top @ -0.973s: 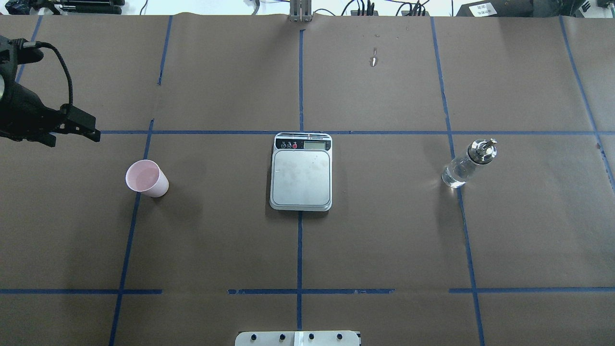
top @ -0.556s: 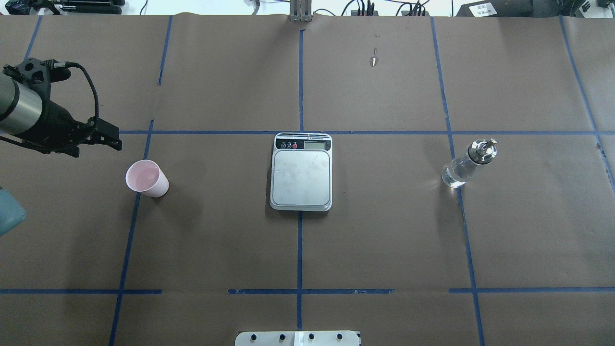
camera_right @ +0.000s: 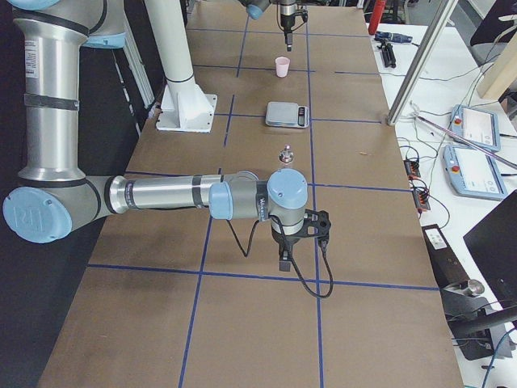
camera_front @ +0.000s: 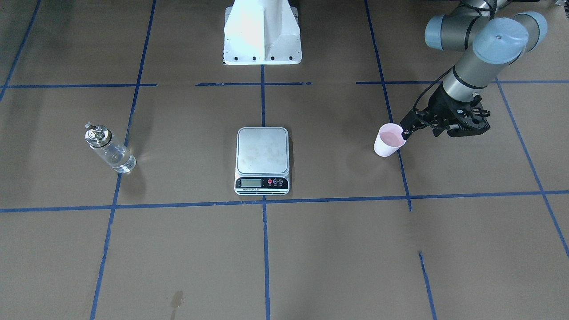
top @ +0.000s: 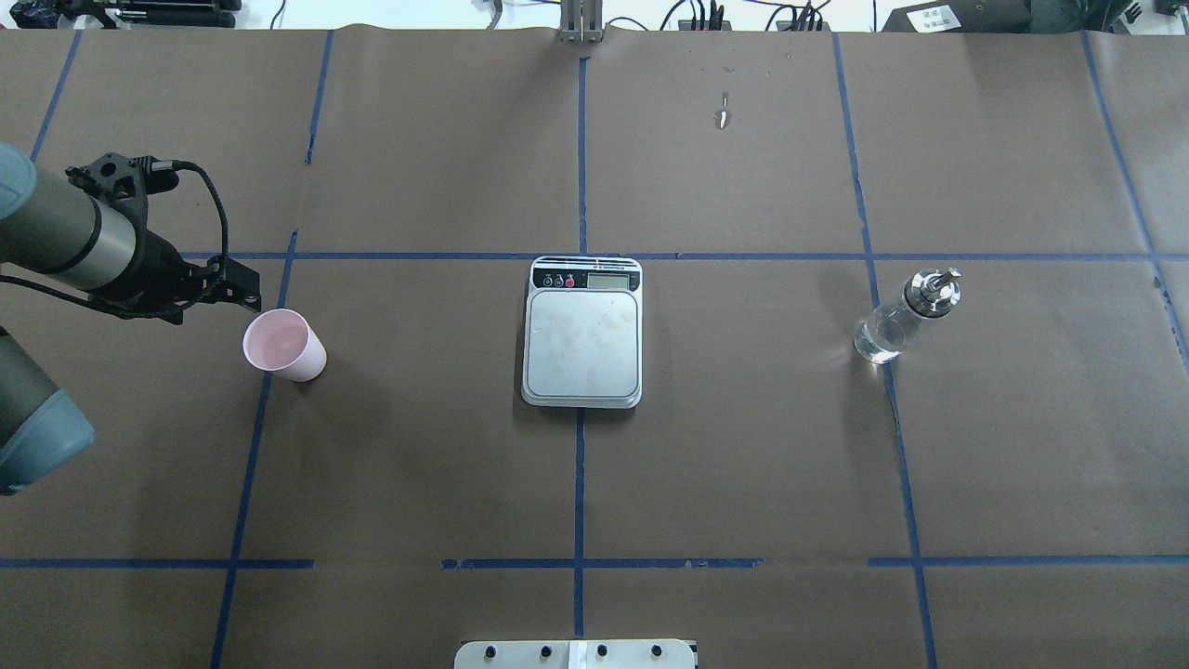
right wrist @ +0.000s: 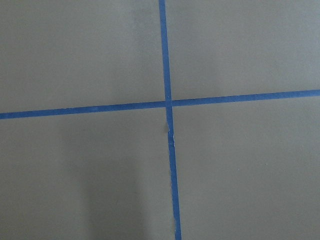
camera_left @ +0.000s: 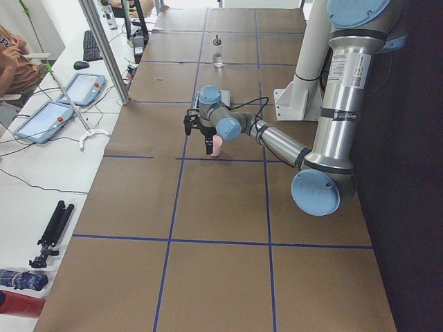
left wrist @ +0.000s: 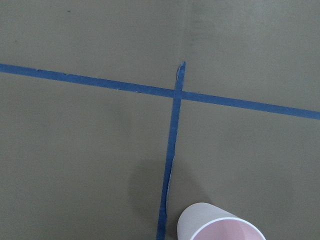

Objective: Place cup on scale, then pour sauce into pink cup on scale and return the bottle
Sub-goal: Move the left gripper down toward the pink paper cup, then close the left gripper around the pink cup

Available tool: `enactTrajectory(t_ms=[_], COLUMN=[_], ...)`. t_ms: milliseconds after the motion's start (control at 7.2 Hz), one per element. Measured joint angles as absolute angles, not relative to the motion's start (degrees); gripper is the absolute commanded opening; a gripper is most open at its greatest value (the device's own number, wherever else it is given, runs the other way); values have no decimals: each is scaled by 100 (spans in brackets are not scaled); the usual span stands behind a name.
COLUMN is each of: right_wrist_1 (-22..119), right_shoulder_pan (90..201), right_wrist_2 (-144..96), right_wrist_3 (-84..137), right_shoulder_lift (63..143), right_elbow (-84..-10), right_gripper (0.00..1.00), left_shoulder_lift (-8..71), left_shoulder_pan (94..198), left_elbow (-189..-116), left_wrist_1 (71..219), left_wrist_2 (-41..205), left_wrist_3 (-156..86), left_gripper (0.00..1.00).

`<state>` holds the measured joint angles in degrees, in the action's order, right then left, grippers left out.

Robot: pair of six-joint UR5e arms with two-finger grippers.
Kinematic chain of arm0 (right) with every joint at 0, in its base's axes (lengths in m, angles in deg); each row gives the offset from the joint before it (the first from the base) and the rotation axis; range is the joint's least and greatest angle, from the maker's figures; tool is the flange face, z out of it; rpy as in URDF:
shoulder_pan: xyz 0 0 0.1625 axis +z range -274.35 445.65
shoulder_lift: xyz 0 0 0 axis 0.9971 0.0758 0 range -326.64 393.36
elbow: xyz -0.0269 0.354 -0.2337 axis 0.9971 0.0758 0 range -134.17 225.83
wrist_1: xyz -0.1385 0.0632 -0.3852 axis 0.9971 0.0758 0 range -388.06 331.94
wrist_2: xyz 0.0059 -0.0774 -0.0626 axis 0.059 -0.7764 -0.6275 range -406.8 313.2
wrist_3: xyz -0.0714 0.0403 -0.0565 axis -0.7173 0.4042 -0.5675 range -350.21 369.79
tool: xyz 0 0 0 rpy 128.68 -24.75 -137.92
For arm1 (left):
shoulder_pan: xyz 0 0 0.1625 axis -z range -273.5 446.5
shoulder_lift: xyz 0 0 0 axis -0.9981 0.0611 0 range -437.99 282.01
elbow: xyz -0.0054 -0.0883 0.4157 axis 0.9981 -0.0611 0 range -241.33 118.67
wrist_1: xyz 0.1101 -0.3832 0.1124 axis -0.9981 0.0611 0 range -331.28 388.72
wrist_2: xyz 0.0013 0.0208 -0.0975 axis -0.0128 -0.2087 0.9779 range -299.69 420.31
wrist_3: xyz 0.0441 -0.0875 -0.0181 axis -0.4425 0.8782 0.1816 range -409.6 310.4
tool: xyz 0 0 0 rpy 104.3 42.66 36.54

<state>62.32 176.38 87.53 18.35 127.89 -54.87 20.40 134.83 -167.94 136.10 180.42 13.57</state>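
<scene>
Worktop [top: 743, 465] covered in brown paper, gridded with blue tape lines [top: 579, 483]. Scale [top: 582, 344] flat at centre, on a tape line. Cup [top: 281, 346] upright, well to robot's left of it; bottle [top: 901, 321] upright, well to its right. White base plate [camera_front: 262, 31] at robot's edge

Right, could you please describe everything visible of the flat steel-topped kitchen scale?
The flat rectangular kitchen scale has a brushed steel platform, faintly smudged. Its black strip, on the side away from the robot, carries a small LCD and three round buttons, one red. It lies flat on the brown paper-covered table, astride a blue tape line; nothing rests on it.
</scene>
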Motion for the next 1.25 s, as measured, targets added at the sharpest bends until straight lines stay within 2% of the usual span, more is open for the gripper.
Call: enactTrajectory(t_ms=[556,1251], right_wrist_1=[6231,6238], right_shoulder_pan=[17635,17635], right_wrist_2=[8767,8760], right_wrist_3=[1892,1893], right_shoulder_lift=[12770,12716], right_elbow=[-5486,-5452], right_gripper=[100,100], left_shoulder_lift=[2071,2175], left_shoulder_pan=[13132,13049], left_elbow=[-16678,-16504], left_wrist_1=[13621,13613], left_wrist_2=[17951,17949], left_wrist_3=[1367,1351], left_gripper=[98,62])
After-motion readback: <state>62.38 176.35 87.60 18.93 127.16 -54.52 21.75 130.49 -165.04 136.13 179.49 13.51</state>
